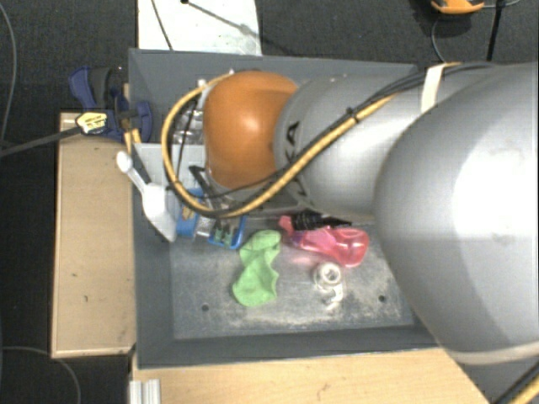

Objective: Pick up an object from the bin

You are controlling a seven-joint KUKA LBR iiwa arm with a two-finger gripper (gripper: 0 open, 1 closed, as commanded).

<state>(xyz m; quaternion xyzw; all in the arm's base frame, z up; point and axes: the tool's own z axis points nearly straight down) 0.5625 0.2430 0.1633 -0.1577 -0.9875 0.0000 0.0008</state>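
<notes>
The dark body of my gripper [212,202] shows beneath the arm's orange cover, low over the left part of the bin. Just under it lies a small blue thing [190,224], and beside that a blue-and-green piece [225,236]. A white plastic spoon-like thing [154,202] leans against the bin's left wall, right next to them. A crumpled green cloth [257,269] lies on the bin floor a little to the front right of the gripper.
A pink soft thing [334,244] with a dark end lies right of the green cloth, partly under the arm. A small clear, shiny piece [328,279] sits in front of it. The arm covers the bin's back and right side.
</notes>
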